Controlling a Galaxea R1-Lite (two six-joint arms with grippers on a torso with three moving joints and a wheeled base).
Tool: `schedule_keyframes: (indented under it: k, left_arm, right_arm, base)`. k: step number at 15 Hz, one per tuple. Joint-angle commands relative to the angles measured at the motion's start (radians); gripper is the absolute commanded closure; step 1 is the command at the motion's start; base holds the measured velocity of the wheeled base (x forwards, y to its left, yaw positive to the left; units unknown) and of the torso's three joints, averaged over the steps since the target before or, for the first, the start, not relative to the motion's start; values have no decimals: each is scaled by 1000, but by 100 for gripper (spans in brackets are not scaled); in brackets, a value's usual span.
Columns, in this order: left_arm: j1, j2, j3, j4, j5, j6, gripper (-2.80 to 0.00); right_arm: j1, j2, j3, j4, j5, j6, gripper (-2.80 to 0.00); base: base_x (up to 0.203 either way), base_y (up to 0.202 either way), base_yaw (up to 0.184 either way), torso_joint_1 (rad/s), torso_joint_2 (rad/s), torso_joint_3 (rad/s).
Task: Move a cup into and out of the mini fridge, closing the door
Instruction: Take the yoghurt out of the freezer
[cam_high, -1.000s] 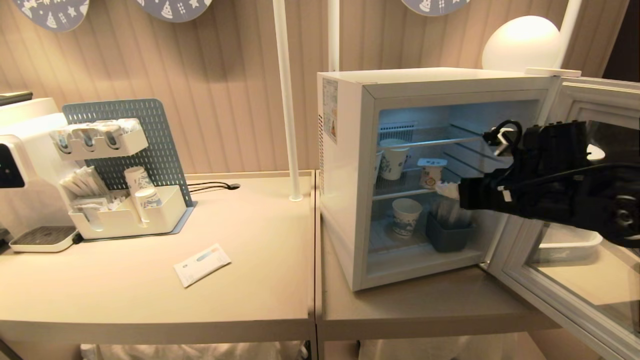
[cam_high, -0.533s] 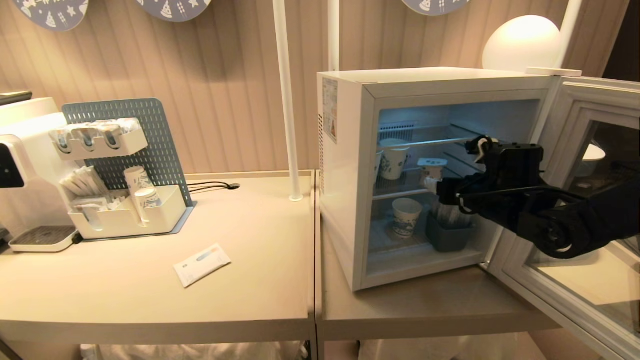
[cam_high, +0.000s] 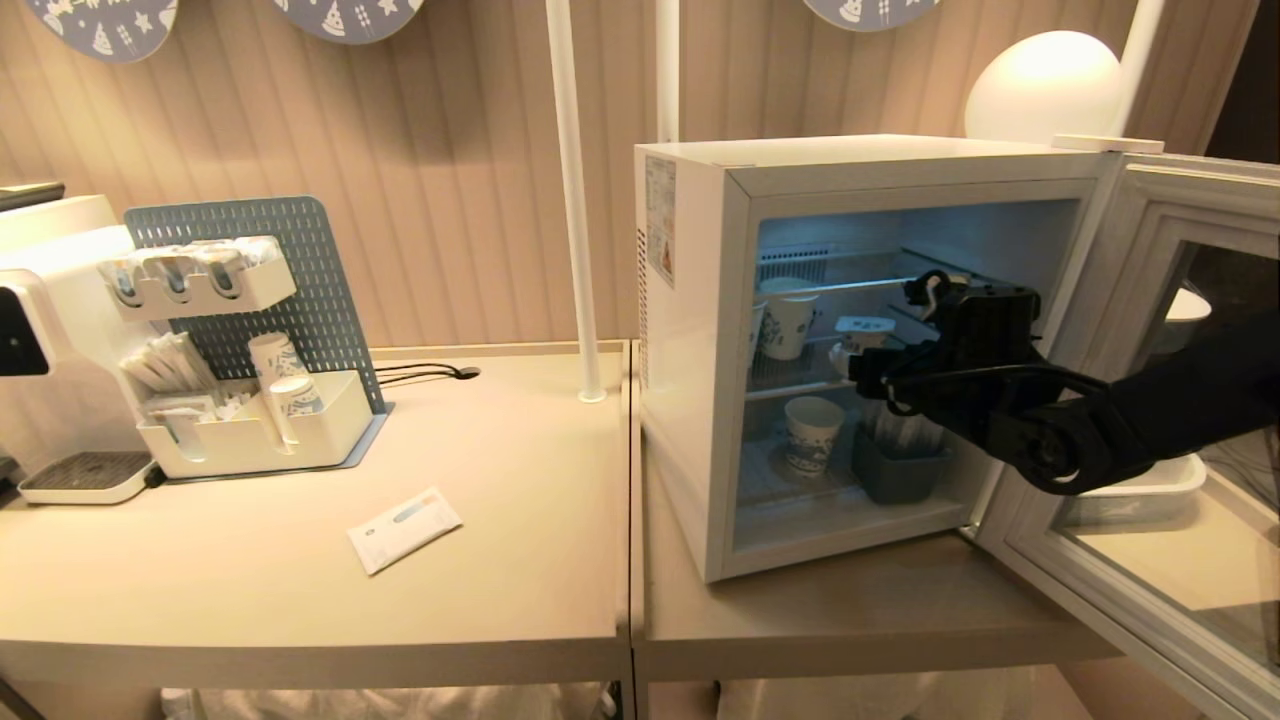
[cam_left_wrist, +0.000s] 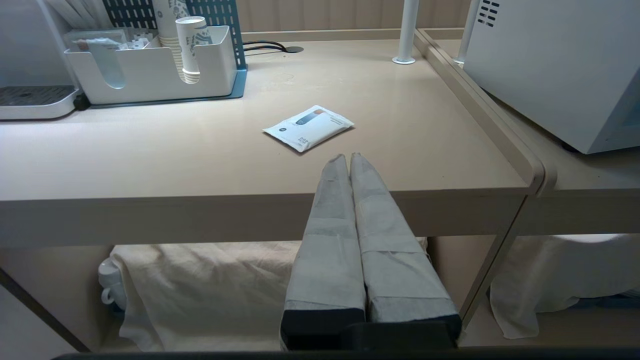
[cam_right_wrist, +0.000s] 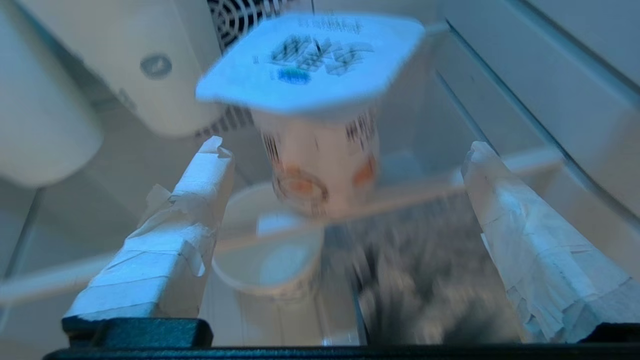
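The mini fridge (cam_high: 690, 300) stands on the right-hand table with its door (cam_high: 1100, 590) swung wide to the right. The cup (cam_high: 866, 326), white with a squarish lid and orange print (cam_right_wrist: 320, 165), stands on the middle clear shelf. My right gripper (cam_high: 856, 364) reaches into the fridge at shelf height. It is open (cam_right_wrist: 346, 149), its taped fingers (cam_right_wrist: 200, 200) spread either side of the cup without touching it. My left gripper (cam_left_wrist: 348, 156) is shut and empty, parked low before the left table's front edge.
Taller paper cups stand in the fridge on the shelf (cam_high: 787, 320) and on the floor (cam_high: 812, 432), next to a grey bin (cam_high: 895, 470). On the left table are a cup organiser (cam_high: 250, 420), a flat sachet (cam_high: 405, 528) and a white pole (cam_high: 570, 200).
My right arm has pushed leftward and deeper into the fridge, bringing the gripper up to the cup. The cup, the door and the left arm have not moved.
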Motion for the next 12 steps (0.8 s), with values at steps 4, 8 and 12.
schedule_keyframes:
  k: [4,8,12]
  left_arm:
    - [0,2,0,0,0,0,0]
    - [0,0,0,0,0,0,0]
    - [0,2,0,0,0,0,0]
  right_arm:
    - [-1,80,-114,27,-5,-2,-280]
    - [-4,130,-185,56,-5,-2,-280]
    - [-10,118,-178,66,-5,-2,0]
  base:
    - [0,0,0,0,0,0]
    - [0,0,0,0,0,0]
    - [0,0,0,0,0,0]
